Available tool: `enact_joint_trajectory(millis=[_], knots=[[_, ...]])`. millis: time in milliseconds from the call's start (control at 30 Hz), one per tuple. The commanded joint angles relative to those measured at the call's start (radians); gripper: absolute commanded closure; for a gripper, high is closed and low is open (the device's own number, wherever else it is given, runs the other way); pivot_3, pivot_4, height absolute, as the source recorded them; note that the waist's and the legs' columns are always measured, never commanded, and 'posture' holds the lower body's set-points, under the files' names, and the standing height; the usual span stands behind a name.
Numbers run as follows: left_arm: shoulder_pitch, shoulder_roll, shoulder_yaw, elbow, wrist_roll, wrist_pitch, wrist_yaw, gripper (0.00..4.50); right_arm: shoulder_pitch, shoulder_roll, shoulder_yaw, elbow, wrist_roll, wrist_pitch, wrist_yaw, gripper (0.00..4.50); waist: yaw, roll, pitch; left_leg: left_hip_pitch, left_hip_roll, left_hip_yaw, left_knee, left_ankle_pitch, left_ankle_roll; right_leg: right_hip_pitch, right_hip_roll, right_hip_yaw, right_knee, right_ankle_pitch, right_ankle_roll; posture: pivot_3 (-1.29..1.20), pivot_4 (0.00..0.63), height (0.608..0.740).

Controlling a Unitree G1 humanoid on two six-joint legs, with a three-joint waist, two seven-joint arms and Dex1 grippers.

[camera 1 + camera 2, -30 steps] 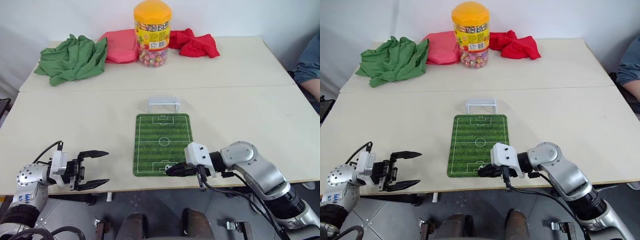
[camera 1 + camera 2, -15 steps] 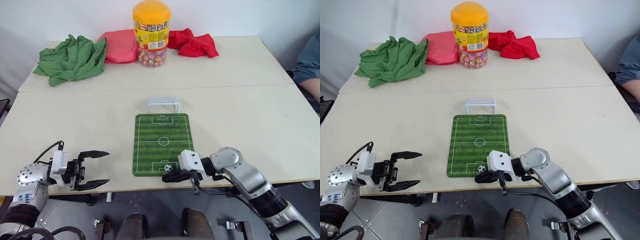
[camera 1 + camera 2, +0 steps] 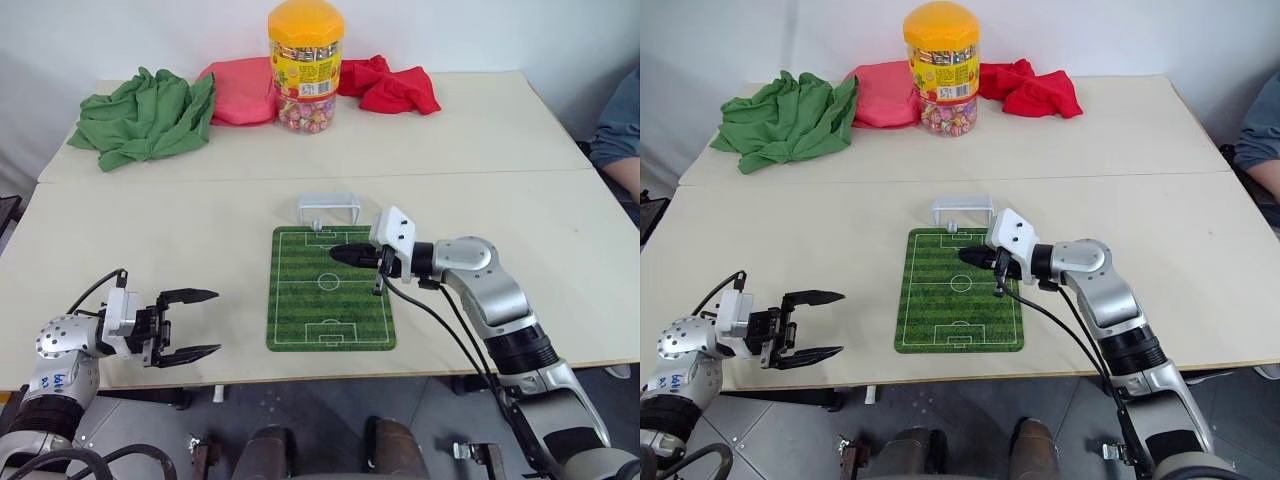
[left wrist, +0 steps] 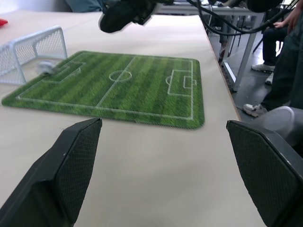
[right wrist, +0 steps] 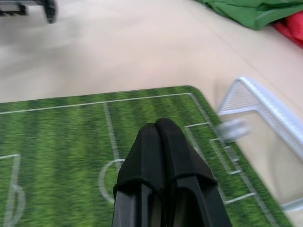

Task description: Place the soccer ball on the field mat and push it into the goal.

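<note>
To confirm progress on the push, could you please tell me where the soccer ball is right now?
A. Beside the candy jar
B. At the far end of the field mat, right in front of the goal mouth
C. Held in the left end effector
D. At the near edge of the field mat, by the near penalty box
B: the soccer ball sits at the far end of the field mat, at the mouth of the goal, ahead of the shut right end effector.

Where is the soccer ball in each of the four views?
Left eye view: the ball sits at the far end of the mat, right at the mouth of the goal.
Right eye view: same spot, near the goal's left post.
Left wrist view: a blurred pale spot just in front of the goal.
Right wrist view: a blurred pale spot before the goal.
Shared landmark: the goal.
</note>
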Motion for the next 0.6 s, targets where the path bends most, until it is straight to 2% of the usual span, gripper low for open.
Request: enact_joint_trajectory(millis=[33, 167, 300, 433, 500, 533, 567, 600], knots=[[-0.022, -0.007, 0.002, 0.013, 0.016, 0.001, -0.112, 0.00, 0.026, -0.019, -0.039, -0.123, 0.054, 0.064, -0.009, 4.46, 0.000, 0.000, 0.000, 0.000, 0.000, 0.000, 0.000, 0.000, 0.000, 0.000, 0.000, 0.000, 0.000, 0.000, 0.000, 0.00, 0.150, 0.740], [-0.073, -0.018, 0.031, 0.057, 0.038, 0.065, -0.112, 0.00, 0.095, -0.095, -0.096, -0.220, 0.124, 0.139, 0.029, 4.46, 0.001, 0.000, 0.000, 0.000, 0.000, 0.001, 0.001, 0.000, 0.000, 0.000, 0.000, 0.001, 0.000, 0.000, 0.000, 0.00, 0.150, 0.740], [-0.140, -0.032, 0.090, 0.128, 0.089, 0.110, -0.069, 0.00, 0.164, -0.226, -0.186, -0.185, 0.197, 0.150, 0.139, 4.46, 0.009, -0.001, 0.000, 0.000, 0.000, 0.001, 0.001, 0.000, 0.001, 0.000, 0.000, 0.001, 0.000, 0.000, 0.000, 0.00, 0.150, 0.740], [-0.187, -0.034, 0.142, 0.176, 0.161, 0.183, 0.074, 0.00, 0.212, -0.338, -0.267, -0.016, 0.197, 0.025, 0.268, 3.65, 0.010, -0.002, 0.000, 0.000, 0.000, 0.002, 0.001, -0.001, 0.001, 0.000, 0.000, 0.001, -0.001, 0.000, 0.000, 0.00, 0.150, 0.740], [-0.190, -0.032, 0.169, 0.184, 0.190, 0.189, 0.090, 0.00, 0.225, -0.377, -0.297, 0.067, 0.194, -0.032, 0.320, 2.99, 0.006, -0.002, 0.000, 0.000, 0.000, 0.002, 0.001, -0.001, 0.001, 0.000, 0.000, 0.001, -0.001, 0.000, 0.000, 0.00, 0.150, 0.740], [-0.185, -0.037, 0.197, 0.175, 0.180, 0.171, 0.065, 0.00, 0.228, -0.396, -0.310, 0.120, 0.188, -0.070, 0.349, 2.48, 0.004, -0.002, 0.001, 0.000, 0.000, 0.002, 0.001, -0.001, 0.001, 0.000, 0.000, 0.001, -0.001, 0.000, 0.000, 0.00, 0.150, 0.740], [-0.176, -0.035, 0.220, 0.170, 0.170, 0.181, 0.044, 0.00, 0.236, -0.419, -0.323, 0.177, 0.181, -0.115, 0.386, 2.33, 0.001, -0.003, 0.001, 0.000, 0.000, 0.002, 0.001, -0.001, 0.001, 0.000, 0.000, 0.001, -0.001, 0.000, 0.000, 0.00, 0.150, 0.740], [-0.172, -0.032, 0.239, 0.170, 0.165, 0.197, 0.035, 0.00, 0.238, -0.433, -0.337, 0.226, 0.182, -0.150, 0.417, 1.97, -0.001, -0.003, 0.001, 0.000, 0.000, 0.003, 0.001, -0.001, 0.001, 0.000, 0.000, 0.001, -0.001, 0.000, 0.000, 0.00, 0.150, 0.740]])
